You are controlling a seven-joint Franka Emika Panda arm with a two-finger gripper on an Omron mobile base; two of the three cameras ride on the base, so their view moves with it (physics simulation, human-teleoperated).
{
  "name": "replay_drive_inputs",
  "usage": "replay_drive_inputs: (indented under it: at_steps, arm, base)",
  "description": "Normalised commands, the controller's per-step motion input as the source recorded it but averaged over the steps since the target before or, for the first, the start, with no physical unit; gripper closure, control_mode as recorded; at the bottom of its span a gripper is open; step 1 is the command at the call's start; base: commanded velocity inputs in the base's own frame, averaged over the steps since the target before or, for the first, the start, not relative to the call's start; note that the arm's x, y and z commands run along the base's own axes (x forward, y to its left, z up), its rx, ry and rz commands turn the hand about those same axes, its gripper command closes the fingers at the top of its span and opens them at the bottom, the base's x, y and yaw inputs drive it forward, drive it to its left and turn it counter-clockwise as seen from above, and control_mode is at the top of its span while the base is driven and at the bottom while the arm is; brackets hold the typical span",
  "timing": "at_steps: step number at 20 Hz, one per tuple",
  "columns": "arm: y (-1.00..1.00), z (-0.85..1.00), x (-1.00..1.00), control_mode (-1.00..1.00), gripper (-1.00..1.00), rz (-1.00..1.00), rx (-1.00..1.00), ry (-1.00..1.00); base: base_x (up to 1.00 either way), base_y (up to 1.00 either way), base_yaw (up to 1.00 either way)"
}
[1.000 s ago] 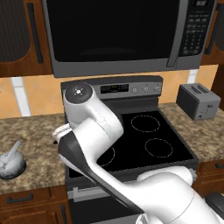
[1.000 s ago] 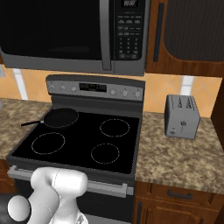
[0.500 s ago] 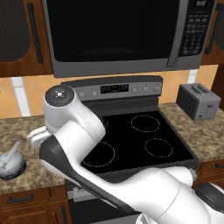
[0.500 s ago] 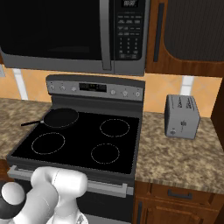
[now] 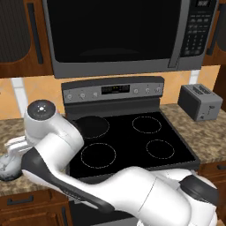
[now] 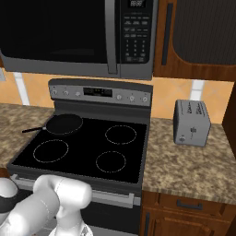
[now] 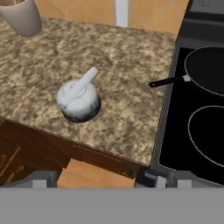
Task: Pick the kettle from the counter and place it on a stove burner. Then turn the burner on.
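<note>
The small silver-grey kettle [image 7: 78, 100] stands upright on the speckled granite counter [image 7: 127, 118], left of the stove. In the left base view the kettle [image 5: 8, 167] peeks out at the lower left, partly hidden behind my arm [image 5: 48, 132]. My gripper [image 7: 105, 178] hovers above the counter's front edge, short of the kettle, open and holding nothing. The black glass cooktop [image 5: 128, 141] carries thin white burner rings: a small front-right stove burner [image 5: 160, 149] and a larger front-left ring [image 5: 98, 155].
A flat black frying pan [image 6: 64, 123] sits on the back-left burner, its handle [image 7: 168, 82] reaching over the counter towards the kettle. A beige cup [image 7: 22, 15] stands at the back of the counter. A toaster [image 6: 191, 122] is right of the stove. A microwave [image 5: 114, 35] hangs overhead.
My arm has swung left, from over the cooktop to the counter at the left where the kettle stands. The jaws stayed open. Kettle, pan and toaster have not moved.
</note>
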Motion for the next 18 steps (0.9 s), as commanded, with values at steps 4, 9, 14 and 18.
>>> replay_drive_inputs:
  at_steps: [4, 9, 14, 18]
  arm:
    - [0.69, -0.23, 0.36, -1.00, -1.00, 0.00, 0.03, 0.04]
    - [0.40, -0.47, 0.41, -1.00, -1.00, -0.07, 0.04, 0.11]
    - [0.11, -0.45, 0.37, -1.00, -1.00, -0.09, 0.10, 0.05]
    - [0.05, -0.03, 0.29, -1.00, -1.00, -0.08, 0.00, 0.01]
  base:
    - [0.00, 0.00, 0.00]
    - [0.00, 0.00, 0.00]
    - [0.00, 0.00, 0.00]
    - [0.00, 0.00, 0.00]
